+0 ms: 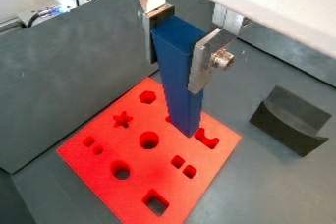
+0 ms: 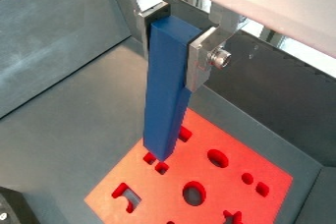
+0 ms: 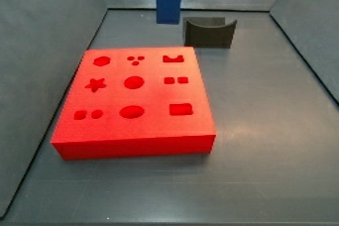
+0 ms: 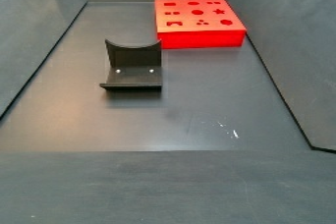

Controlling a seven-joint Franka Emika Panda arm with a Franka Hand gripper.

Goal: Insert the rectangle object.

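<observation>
Blue rectangle object (image 2: 164,85) hangs upright in claw (image 2: 182,31) above red board (image 1: 151,154)

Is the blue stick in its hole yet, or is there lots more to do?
Picking up looks done: the pincer is shut on the blue bar, holding it upright. In hand: in both wrist views the bar hangs above the red board, its lower end clear of the surface. Left: line it up with the rectangular hole, lower it in, let go.
</observation>
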